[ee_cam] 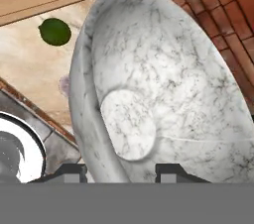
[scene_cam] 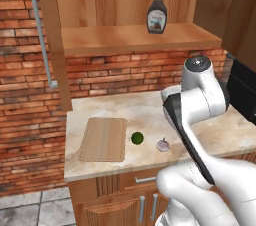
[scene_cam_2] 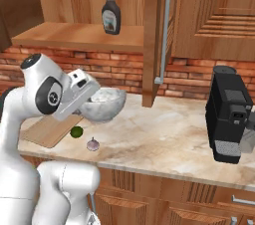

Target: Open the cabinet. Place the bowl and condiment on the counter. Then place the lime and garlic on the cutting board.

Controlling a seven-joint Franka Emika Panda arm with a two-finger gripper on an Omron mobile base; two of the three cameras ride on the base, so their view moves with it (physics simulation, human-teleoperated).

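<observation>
Kitchen, mid-task: the robot's hand (ee_cam: 119, 171) grips the bowl (scene_cam_2: 103, 103) by its rim, one finger (ee_cam: 67, 172) outside the wall and the other (ee_cam: 171, 171) inside, holding it in the air above the bench (scene_cam_2: 164, 139), just right of the cutting board (scene_cam: 103, 139). The rim pinch looks like the reason the bowl hangs tilted, w/ its open side turned toward the wrist camera rather than level. It's white w/ faint grey veining, wide and shallow, w/ a flat round base visible inside.

The cabinet (scene_cam: 52, 35) stands open, door swung aside w/ its long grey handle (scene_cam: 42, 40) clear of the shelf, presumably so the arm could reach in. The condiment bottle (scene_cam: 157, 12), dark brown w/ black cap and pale label, stands upright on the cabinet shelf, well above the board, not yet brought down.

The lime (scene_cam: 137, 137), a small dark green ball, sits on the bench just right of the board; the garlic (scene_cam: 163, 144), a pale pinkish bulb, lies a bit further right of the board, apart from the lime. Neither is on the board yet. A black coffee machine (scene_cam_2: 228, 114) stands on the bench far right of the board.

Judging by this, the bowl is about to be set down; bottle, lime and garlic remain.
</observation>
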